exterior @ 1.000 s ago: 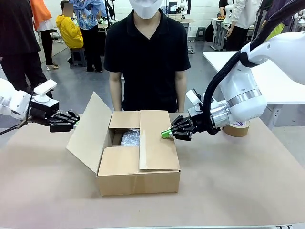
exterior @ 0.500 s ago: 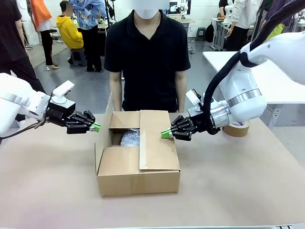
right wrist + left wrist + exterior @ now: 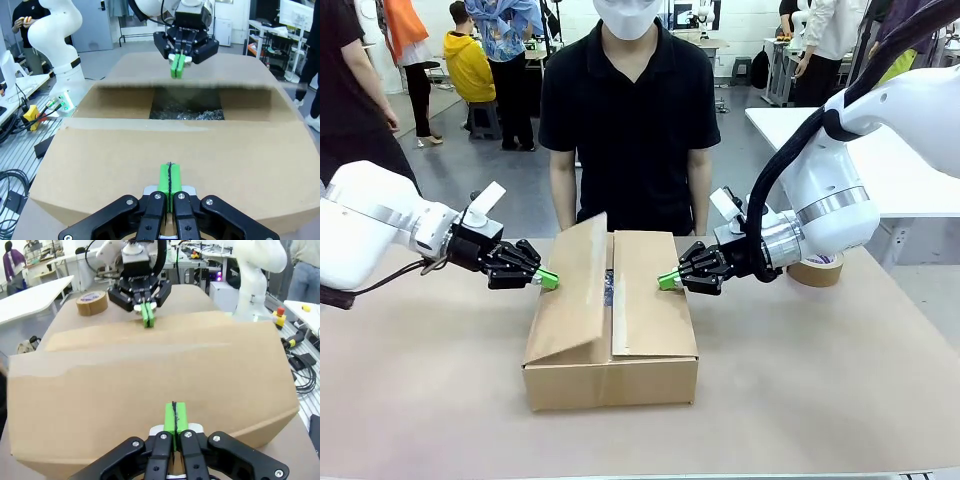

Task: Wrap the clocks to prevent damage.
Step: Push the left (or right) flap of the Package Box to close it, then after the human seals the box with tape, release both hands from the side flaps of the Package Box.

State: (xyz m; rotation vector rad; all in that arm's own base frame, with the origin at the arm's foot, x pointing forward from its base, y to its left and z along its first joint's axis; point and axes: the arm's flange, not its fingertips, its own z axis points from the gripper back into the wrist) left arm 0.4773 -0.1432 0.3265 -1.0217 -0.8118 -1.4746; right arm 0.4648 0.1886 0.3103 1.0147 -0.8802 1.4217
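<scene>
A cardboard box [image 3: 610, 375] stands mid-table. No clock shows; a shiny wrapped bundle [image 3: 186, 111] lies inside, seen as a sliver [image 3: 608, 285] between the flaps. My left gripper [image 3: 548, 280] is shut, its green tips [image 3: 175, 419] pressed against the outside of the left flap [image 3: 570, 290], which leans over the opening. My right gripper [image 3: 668, 281] is also shut and holds nothing. It rests sideways at the outer edge of the right flap [image 3: 650, 300], which lies flat. In the right wrist view its own tips [image 3: 170, 182] point across that flap [image 3: 240, 150] toward the left gripper [image 3: 179, 65].
A roll of brown tape [image 3: 817, 268] sits on the table behind my right arm, also seen in the left wrist view [image 3: 92, 303]. A person in black [image 3: 628, 120] stands at the far edge behind the box. Bare tabletop [image 3: 820, 400] lies to both sides and in front.
My left gripper swung right and pushed the left flap from splayed outward, through upright, to leaning over the opening. The right gripper has not moved.
</scene>
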